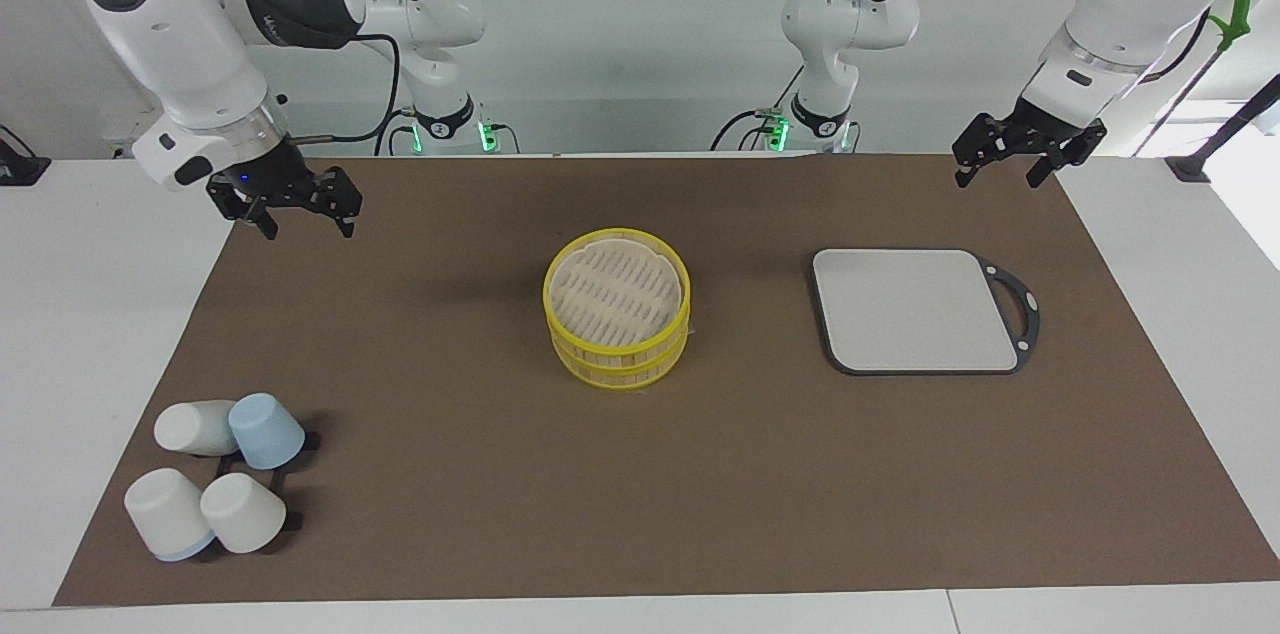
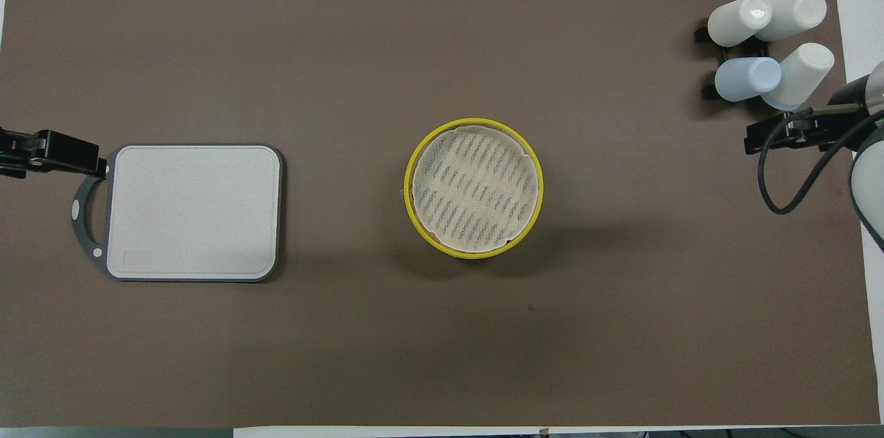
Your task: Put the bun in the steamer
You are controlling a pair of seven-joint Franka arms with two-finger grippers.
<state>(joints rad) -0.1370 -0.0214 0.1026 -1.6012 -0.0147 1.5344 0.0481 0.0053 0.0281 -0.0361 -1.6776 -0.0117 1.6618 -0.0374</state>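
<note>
Right pincer (image 1: 297,214): fingers spread wide, empty, raised over the brown mat's (image 1: 480,474) side at its own end of the counter. Steamer (image 1: 616,322): two tiers, open, at mat centre. Bun: not visible. Left pincer (image 1: 1005,168): also wide, empty, above the opposite side.

White table (image 1: 80,314); brown mat (image 1: 500,474) on it; on mat: steamer (image 1: 617,307); board (image 1: 915,310); cups (image 1: 215,474).

The facing view looks from high across the surface (image 1: 640,514) toward the robots, taking in both arm bases. The overhead view looks steeply down from the robots' end. Both share the brown mat (image 2: 442,355), seen half a turn apart.
</note>
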